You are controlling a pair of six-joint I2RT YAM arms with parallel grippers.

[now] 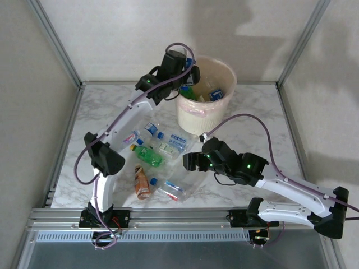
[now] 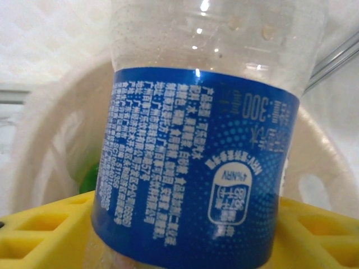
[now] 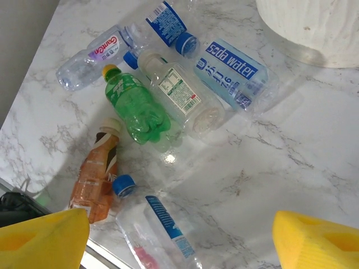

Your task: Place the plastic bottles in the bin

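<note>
Plastic bottles [image 3: 185,95] lie flat on the counter [image 3: 291,151] beside the bin [image 1: 206,115], caps mostly turned away from it. Left end effector [image 1: 189,74] grasps a blue-labelled bottle [image 2: 196,168] over the bin rim, long axis crossing the fingers [image 2: 39,230]; right end effector [image 3: 179,241], near the bin, is released.

- Table [image 1: 258,101]: white marble-pattern top with grey veins, glossy.
- Glint [image 3: 170,158]: one small bright spot of light reflected on the tabletop.
- Back wall [image 1: 123,39]: plain beige panel, with soft shadows across its right half.
- Side walls [image 1: 28,140]: same beige, one on each side.
- Posts [image 1: 56,42]: two slanted aluminium bars at the back corners.
- Rail [image 1: 179,216]: aluminium bar along the table's near edge.
- Ledge [image 1: 179,252]: dull grey surface below the rail, with a slotted strip [image 1: 140,236] along its top.
</note>
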